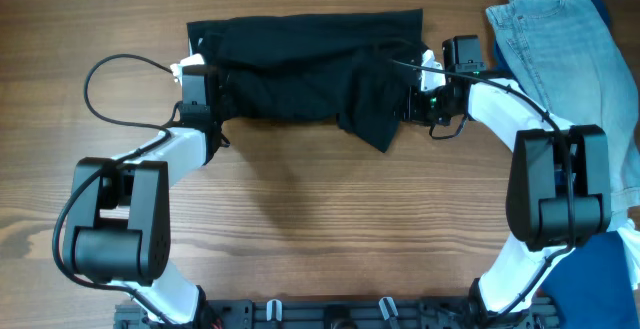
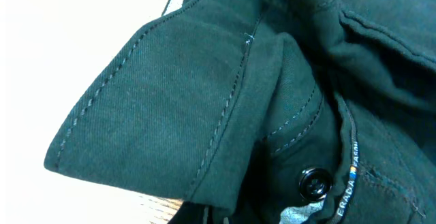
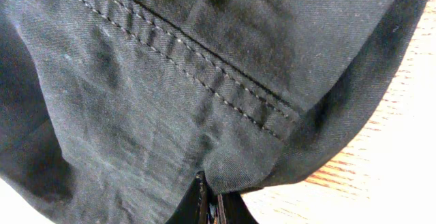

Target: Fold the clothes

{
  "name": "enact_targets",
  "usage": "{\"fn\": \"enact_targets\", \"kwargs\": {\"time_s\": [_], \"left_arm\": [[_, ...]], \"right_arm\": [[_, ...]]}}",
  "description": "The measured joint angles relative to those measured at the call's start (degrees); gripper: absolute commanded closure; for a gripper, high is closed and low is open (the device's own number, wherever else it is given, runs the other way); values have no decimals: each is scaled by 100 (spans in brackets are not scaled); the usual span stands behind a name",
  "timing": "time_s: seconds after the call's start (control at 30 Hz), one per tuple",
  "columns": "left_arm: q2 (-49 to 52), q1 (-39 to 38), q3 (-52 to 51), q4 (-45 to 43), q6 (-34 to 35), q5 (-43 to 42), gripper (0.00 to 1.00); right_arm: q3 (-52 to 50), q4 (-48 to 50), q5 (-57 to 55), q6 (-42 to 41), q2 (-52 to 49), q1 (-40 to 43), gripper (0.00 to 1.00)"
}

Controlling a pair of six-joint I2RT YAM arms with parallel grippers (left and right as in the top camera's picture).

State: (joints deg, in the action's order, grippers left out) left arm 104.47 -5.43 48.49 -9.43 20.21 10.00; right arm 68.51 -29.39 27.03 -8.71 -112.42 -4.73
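The clothes (image 1: pixel 300 64), a black garment, lie in a wide band across the far middle of the table, with a loose flap hanging toward the front at the right. At the band's left end my left gripper (image 1: pixel 213 94) is shut on the fabric. The left wrist view is filled with a stitched black fold (image 2: pixel 170 108), a black button (image 2: pixel 315 182) and a lettered label strip (image 2: pixel 349 183); the fingers are buried under cloth. My right gripper (image 1: pixel 407 99) is at the right end. Its fingertips (image 3: pixel 202 203) are pressed together on a pinch of the seamed black cloth (image 3: pixel 170 81).
Light blue denim jeans (image 1: pixel 570 49) lie at the far right, with dark blue fabric (image 1: pixel 605 269) at the right front corner. A black cable (image 1: pixel 95 84) loops left of the left arm. Bare wood table (image 1: pixel 320 229) lies in front of the garment.
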Motion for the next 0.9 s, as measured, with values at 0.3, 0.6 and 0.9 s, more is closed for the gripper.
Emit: {"fn": "enact_targets", "kwargs": {"time_s": [0.3, 0.6, 0.9], "left_arm": [[-92, -9, 243, 1847, 205, -103, 96], [-343, -238, 457, 3764, 505, -195, 96], [-452, -1051, 452, 5093, 651, -280, 96]], "right_arm": [[0, -892, 2, 46, 0, 2, 96], [0, -1766, -157, 264, 0, 2, 95], [0, -2334, -282, 304, 0, 2, 96]]}}
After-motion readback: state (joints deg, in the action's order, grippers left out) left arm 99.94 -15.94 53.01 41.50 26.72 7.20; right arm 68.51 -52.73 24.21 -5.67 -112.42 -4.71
